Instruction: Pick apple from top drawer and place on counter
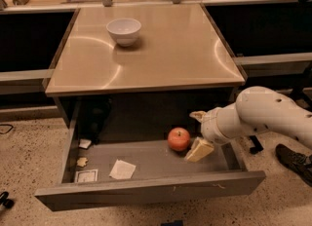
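Where apple point(179, 139) rests in drawer point(151, 189), claw point(192, 135) gapes beside.

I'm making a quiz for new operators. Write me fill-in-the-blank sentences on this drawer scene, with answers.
1. The apple rests in the top drawer, which is pulled ___.
2. The white bowl stands on the ___.
3. The gripper, jaws open, is in the drawer at the apple's ___ side in the camera view.
Missing words: open; counter; right.
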Controlling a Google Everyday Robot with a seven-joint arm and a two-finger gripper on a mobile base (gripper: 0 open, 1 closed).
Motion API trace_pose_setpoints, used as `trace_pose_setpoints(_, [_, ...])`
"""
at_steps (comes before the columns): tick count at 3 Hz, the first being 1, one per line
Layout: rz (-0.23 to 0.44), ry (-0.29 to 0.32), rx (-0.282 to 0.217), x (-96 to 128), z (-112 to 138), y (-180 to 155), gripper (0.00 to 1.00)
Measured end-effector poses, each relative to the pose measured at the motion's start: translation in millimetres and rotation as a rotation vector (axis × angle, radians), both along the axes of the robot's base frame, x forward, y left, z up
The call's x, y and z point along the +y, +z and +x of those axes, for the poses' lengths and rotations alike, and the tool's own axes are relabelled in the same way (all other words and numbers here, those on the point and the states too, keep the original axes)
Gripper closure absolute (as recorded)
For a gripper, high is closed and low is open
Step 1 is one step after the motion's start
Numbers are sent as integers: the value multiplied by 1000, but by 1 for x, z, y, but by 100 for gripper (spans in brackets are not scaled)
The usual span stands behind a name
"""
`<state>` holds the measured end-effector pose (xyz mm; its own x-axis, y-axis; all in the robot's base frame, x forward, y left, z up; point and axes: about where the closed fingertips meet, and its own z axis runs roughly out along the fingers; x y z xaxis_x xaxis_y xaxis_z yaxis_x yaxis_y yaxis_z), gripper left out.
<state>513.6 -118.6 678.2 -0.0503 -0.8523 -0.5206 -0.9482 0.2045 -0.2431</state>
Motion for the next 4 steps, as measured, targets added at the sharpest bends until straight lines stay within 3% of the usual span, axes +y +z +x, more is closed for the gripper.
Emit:
trace_pose_setpoints(2, [47,19,-2,11,24,-27,22])
trace_pose_setpoints(3, [66,32,29,20,34,-48,21])
trace_pose_setpoints(4, [78,45,61,28,39,-67,26])
